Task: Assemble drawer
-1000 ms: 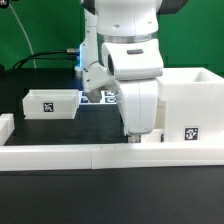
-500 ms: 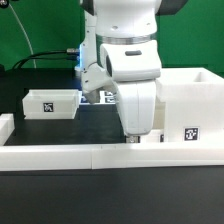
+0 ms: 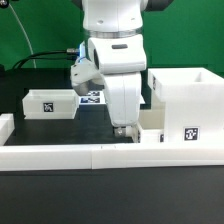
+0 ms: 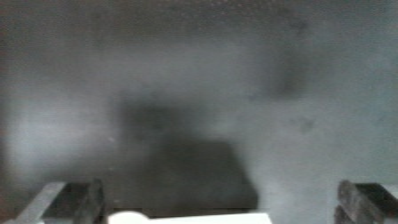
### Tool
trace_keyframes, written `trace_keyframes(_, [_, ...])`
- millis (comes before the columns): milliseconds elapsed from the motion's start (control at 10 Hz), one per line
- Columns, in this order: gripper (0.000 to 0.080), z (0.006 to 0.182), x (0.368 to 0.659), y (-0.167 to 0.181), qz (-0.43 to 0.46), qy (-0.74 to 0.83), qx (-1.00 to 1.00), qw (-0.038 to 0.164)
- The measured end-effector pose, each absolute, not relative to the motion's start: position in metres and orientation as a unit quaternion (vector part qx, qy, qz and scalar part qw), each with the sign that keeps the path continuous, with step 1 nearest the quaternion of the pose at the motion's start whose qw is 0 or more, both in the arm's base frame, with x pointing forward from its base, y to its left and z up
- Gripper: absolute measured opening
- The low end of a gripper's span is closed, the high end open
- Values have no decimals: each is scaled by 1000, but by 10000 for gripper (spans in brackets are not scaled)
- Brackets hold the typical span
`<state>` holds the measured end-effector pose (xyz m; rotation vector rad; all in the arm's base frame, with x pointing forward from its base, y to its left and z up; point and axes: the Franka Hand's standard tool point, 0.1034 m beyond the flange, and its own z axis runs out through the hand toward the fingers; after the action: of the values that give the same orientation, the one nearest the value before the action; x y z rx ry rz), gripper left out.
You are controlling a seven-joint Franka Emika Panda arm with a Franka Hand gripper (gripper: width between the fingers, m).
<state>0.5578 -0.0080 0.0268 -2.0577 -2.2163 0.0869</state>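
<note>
The Panda arm's gripper hangs low over the black table, just beside the drawer's tall hollow housing, which stands at the exterior view's right with its tag facing the camera. A small white part, apparently one knobbed tray, sits between the gripper and the housing, partly hidden by the arm. The other tray rests well apart at the exterior view's left, and the long border wall runs along the front.

The fingers stand wide apart and appear to hold nothing. Only a pale edge shows low between them.

The step in hand looks like pushing the near tray into the housing. To do it well, the gripper should press on the tray's outer face to slide it in. It should push squarely so the tray slides straight into the housing.

The exterior view gives the layout: both trays, the housing, the wall and the marker board behind the arm. It shows the fingertips only small. The wrist view, blurred and dark, shows their spread and the bare surface under them. It shows neither the housing nor the far tray, and whether the pale edge belongs to the near tray cannot be told.
</note>
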Motion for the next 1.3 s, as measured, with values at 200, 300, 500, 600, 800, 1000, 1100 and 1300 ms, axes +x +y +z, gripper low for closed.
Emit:
trace_keyframes(200, [649,23,545,-6,32,-730,-680,62])
trace_keyframes(300, [649,21,541,-5,34,-729,-681,65])
trace_keyframes(500, [649,19,540,6,35,-723,-687,67])
trace_keyframes(600, [649,20,541,13,35,-721,-689,66])
trace_keyframes(800, [649,24,546,21,36,-714,-697,64])
trace_keyframes(1000, [649,24,547,20,39,-711,-699,64])
trace_keyframes(1100, [649,23,547,15,40,-710,-700,64])
trace_keyframes(1300, [649,22,544,-4,42,-705,-705,65])
